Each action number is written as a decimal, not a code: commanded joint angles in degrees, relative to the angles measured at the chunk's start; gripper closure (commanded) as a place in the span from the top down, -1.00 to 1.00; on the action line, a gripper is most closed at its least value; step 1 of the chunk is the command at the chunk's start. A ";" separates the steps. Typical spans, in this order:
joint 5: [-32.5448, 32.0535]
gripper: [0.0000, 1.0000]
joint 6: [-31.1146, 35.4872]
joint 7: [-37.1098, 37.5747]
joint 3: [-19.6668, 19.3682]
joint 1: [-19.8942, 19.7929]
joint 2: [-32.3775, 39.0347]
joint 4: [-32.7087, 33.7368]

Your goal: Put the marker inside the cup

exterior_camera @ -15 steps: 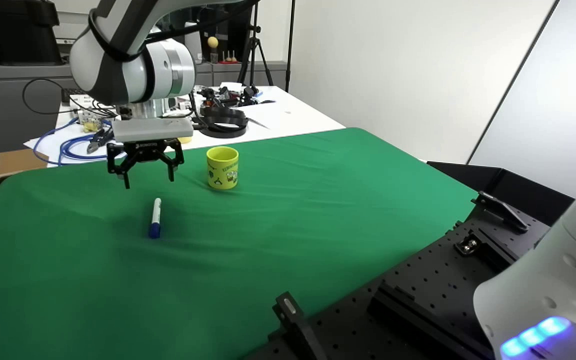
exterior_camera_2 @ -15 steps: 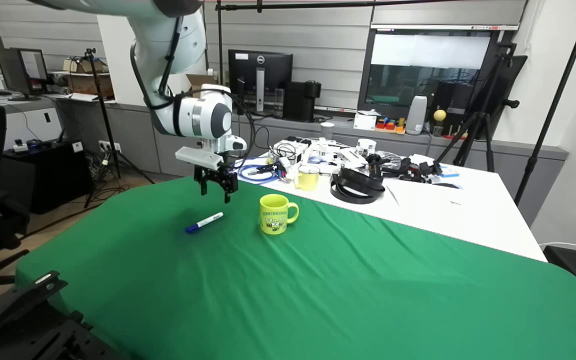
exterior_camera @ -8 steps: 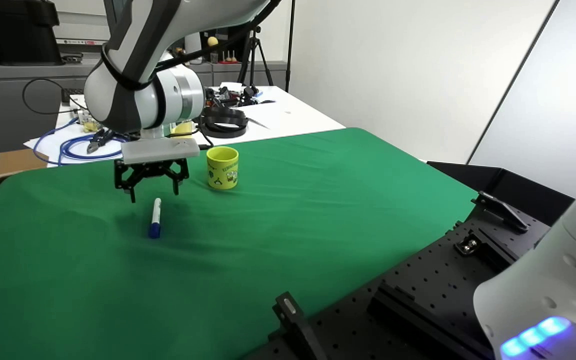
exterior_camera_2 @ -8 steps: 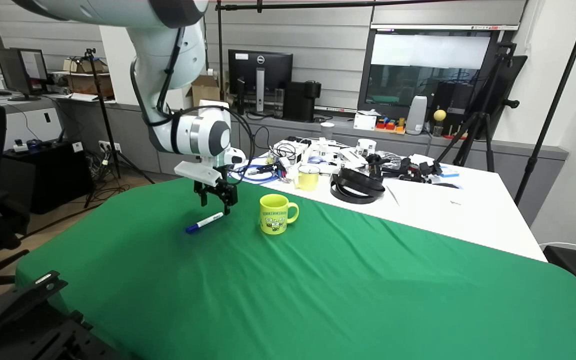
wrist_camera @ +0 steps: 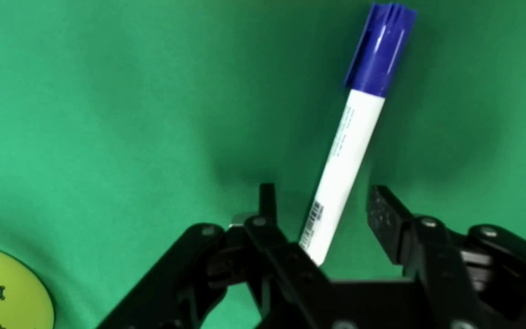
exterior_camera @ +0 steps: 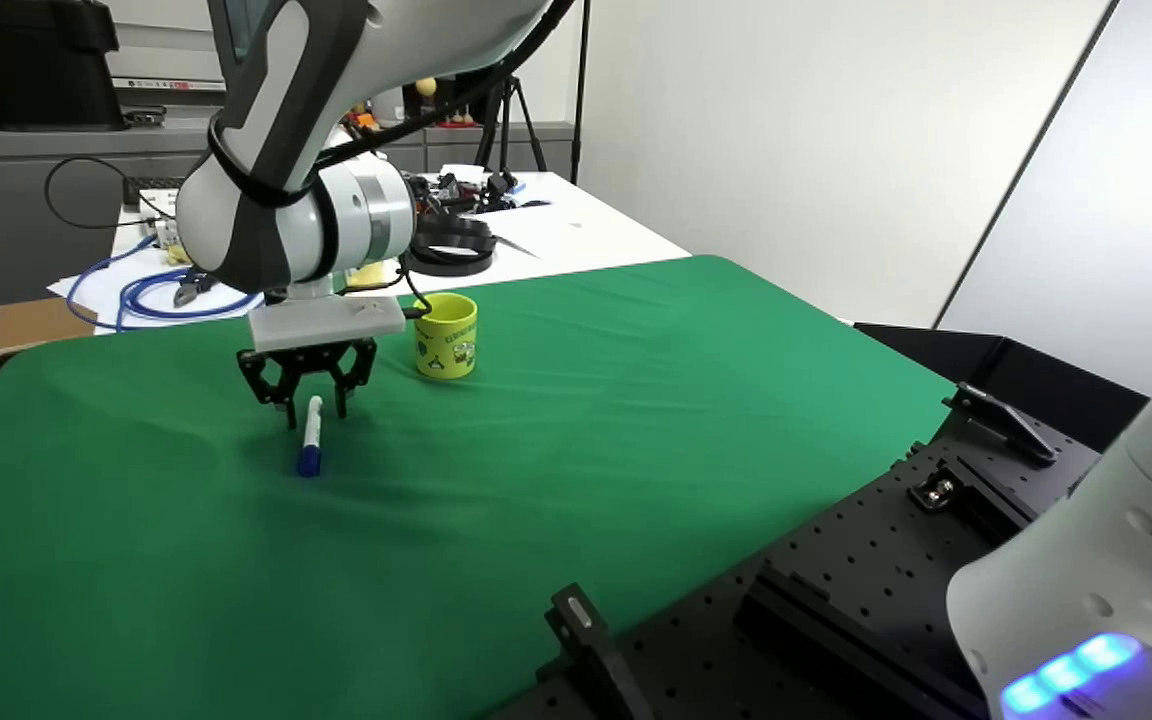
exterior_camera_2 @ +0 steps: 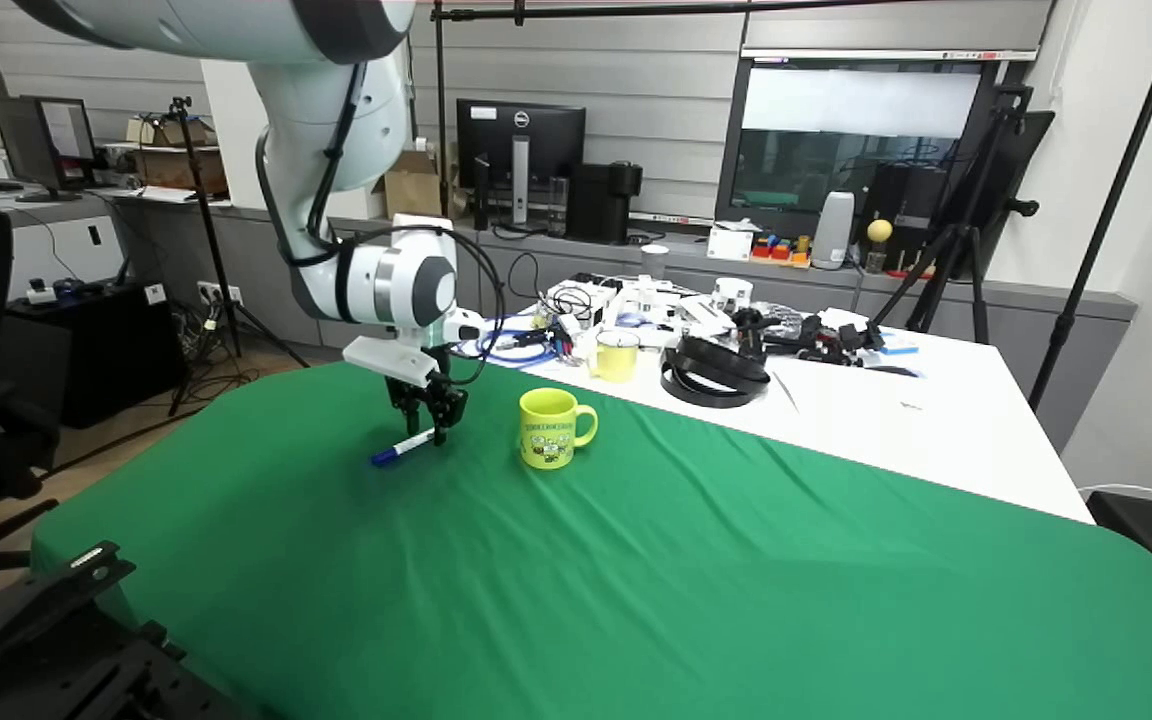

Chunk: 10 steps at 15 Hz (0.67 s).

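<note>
In the wrist view we see the gripper [wrist_camera: 322, 192] parted, fingers [wrist_camera: 381, 217] flanking the marker [wrist_camera: 347, 160], whose cap [wrist_camera: 381, 50] points to one o'clock, with the cup [wrist_camera: 21, 283] at eight o'clock.

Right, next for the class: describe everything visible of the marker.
The marker is slim, with a white, plastic-looking body carrying small print and a barcode near its plain end. The glossy blue cap is on, its clip along one side. It lies flat on the green cloth, apart from the cup. Its plain end shows between the gripper's open jaws, cloth visible on both sides, so neither seems to touch it.
</note>
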 commanded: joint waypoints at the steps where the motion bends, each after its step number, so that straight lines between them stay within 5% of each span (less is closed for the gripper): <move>1: -0.10 -0.50 0.40 1.96 -0.63 0.69 -0.39 -0.75; 5: 0.13 -0.98 0.08 1.81 -0.34 0.45 -0.58 -1.02; 10: 0.60 -0.91 0.94 1.26 -0.06 -0.46 -2.57 -2.02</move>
